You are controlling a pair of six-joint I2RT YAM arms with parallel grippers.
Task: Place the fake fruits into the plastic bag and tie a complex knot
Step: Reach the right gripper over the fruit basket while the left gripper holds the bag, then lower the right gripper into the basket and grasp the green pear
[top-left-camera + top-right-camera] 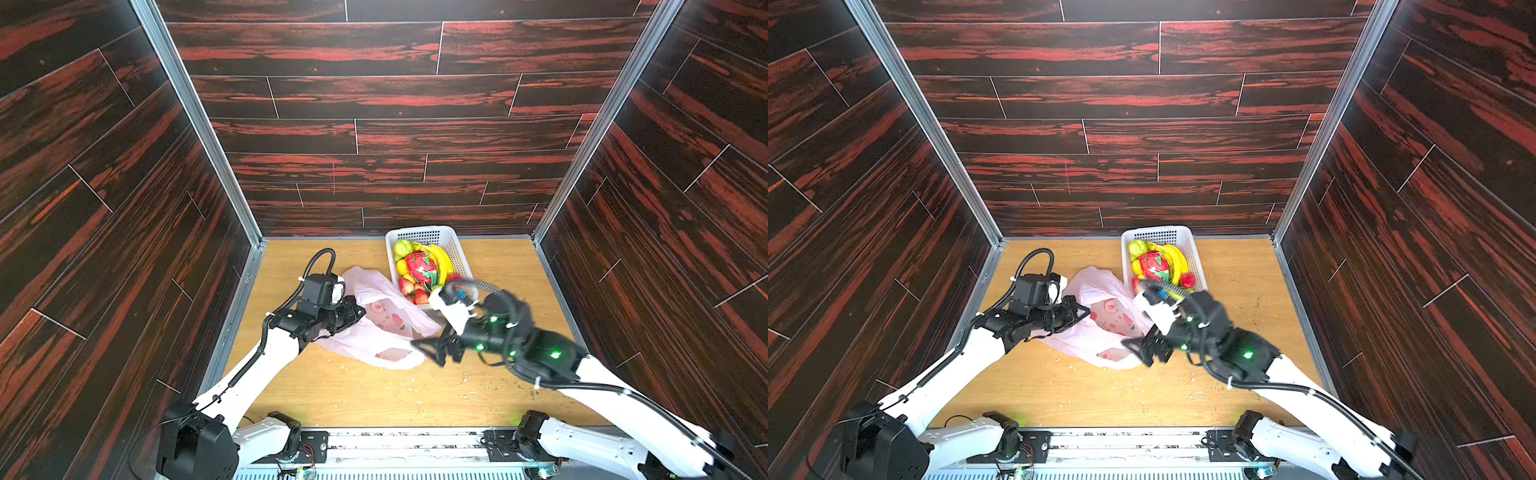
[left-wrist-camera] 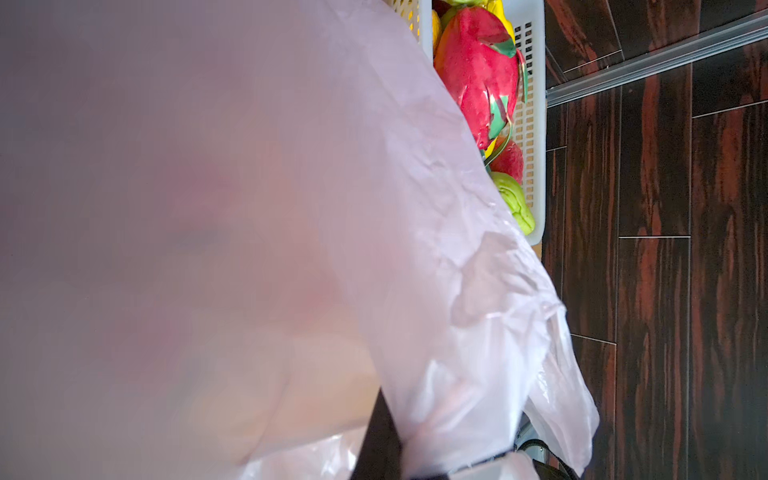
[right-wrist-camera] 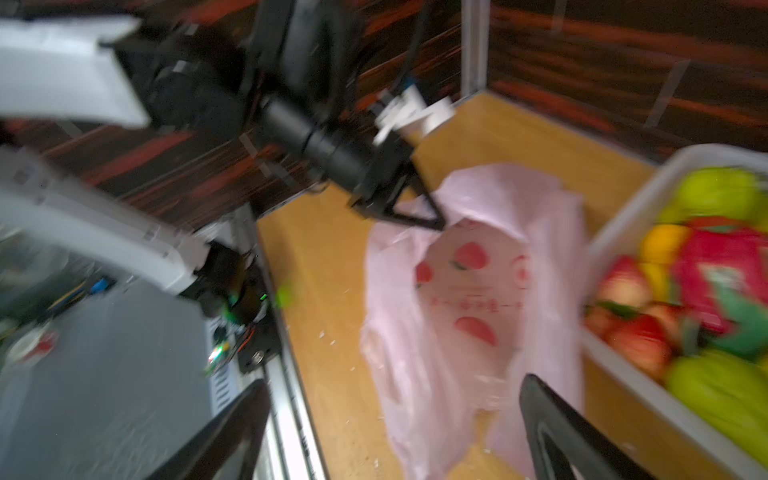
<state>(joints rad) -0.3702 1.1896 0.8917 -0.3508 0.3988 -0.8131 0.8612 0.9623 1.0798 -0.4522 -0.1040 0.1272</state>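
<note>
Pale-pink film, the plastic bag (image 1: 384, 332) lies crumpled on the bench (image 1: 374, 395) just beside the white perforated basket (image 1: 428, 235), where the fake fruits (image 1: 419, 266) are piled. The bag looks light, limp and slippery, best taken by its rim or strap handles. The left gripper (image 3: 434, 222) is clamped on the rim. The right gripper (image 1: 430, 351) stands apart, empty.

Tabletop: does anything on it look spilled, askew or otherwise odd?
Small pale crumbs are strewn over the wooden tabletop, mostly in front of the plastic bag and toward the near edge. They look like spilled debris rather than part of the setup. Nothing else stands out.
</note>
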